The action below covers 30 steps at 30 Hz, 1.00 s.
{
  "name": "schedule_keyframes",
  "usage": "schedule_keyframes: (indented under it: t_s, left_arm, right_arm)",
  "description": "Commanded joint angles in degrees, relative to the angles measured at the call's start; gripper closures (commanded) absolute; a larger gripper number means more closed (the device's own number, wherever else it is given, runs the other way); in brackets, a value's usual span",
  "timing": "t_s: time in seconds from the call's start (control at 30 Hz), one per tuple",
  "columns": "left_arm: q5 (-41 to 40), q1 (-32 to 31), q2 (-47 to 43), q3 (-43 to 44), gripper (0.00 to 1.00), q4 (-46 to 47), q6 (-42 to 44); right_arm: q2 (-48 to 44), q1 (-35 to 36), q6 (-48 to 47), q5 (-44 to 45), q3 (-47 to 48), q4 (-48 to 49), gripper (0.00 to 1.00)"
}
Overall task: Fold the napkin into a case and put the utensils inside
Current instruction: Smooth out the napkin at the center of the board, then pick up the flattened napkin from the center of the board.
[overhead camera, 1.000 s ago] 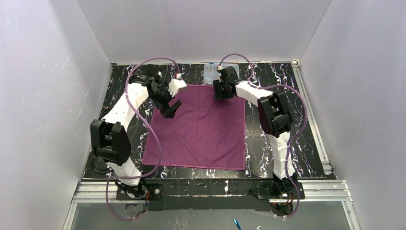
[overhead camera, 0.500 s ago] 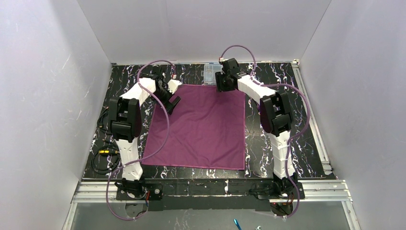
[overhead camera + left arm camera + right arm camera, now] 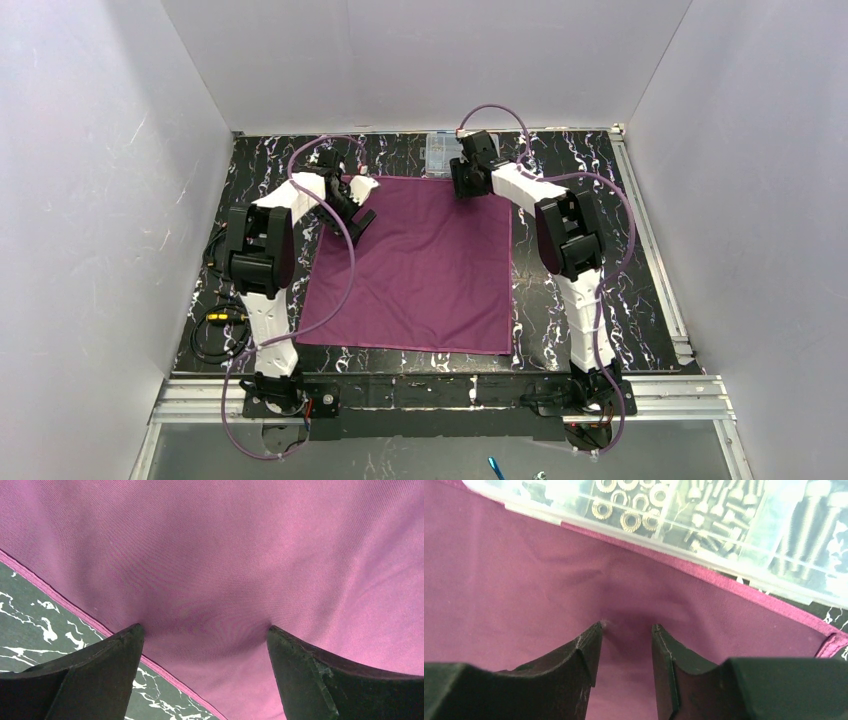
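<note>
Jaws of the left gripper (image 3: 205,630) stand spread wide, both black tips pressed down onto the napkin (image 3: 420,270) so that the cloth dimples faintly between them; one tip sits just inside the stitched left hem, with bare table (image 3: 30,625) showing beyond it. The right gripper (image 3: 627,627) has its jaws drawn much closer, a narrow gap left between them, and its tips rest on the cloth with a slight pucker at the gap; nothing is clearly pinched. It works near the far hem toward the far right corner, and just past its tips a clear plastic compartment box (image 3: 704,515), holding flanged nuts and screws, lies right along that hem, crowding the edge. From the top camera, the plum-purple square lies spread flat and unfolded on the black, white-veined tabletop between the two arms, the left gripper over its far left corner area. Purple cables (image 3: 340,270) loop from each arm, the left one hanging over the napkin's left margin, the right one arching beside the right edge
</note>
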Motion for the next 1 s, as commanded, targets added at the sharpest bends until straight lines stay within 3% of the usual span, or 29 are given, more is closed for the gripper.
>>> schedule_keyframes:
  t_s: [0.0, 0.37, 0.57, 0.67, 0.73, 0.83, 0.97]
  left_arm:
    - [2.3, 0.3, -4.2, -3.0, 0.09, -0.5, -1.2]
    - [1.0, 0.8, -7.1, -3.3, 0.06, -0.6, -3.6]
    - [3.0, 2.2, -9.3, 7.3, 0.01, -8.0, -2.6]
    - [5.6, 2.3, -13.0, 9.2, 0.01, -11.9, 0.7]
    - [9.9, 2.3, -16.7, 6.9, 0.02, -17.1, 6.2]
    - [15.8, 2.3, -24.4, -5.3, 0.02, -23.7, 17.9]
    - [15.4, 2.2, -36.5, -22.5, 0.05, -29.5, 32.6]
  right_arm:
    - [2.2, -0.1, -0.4, 1.7, -1.1, 5.0, 0.51]
    - [4.1, 1.1, -0.2, 0.4, 2.8, 6.0, 0.51]
    - [-11.9, 3.2, 1.6, 2.4, -8.3, 7.6, 0.23]
    - [-22.9, 5.6, 1.0, 4.8, -13.7, 3.2, 0.14]
    - [-30.1, 7.6, 0.9, 5.1, -19.2, -1.0, 0.11]
    - [-40.1, 11.5, 0.8, 7.3, -28.4, -9.8, 0.1]
    - [-52.3, 17.3, 3.3, 7.1, -42.1, -15.9, 0.09]
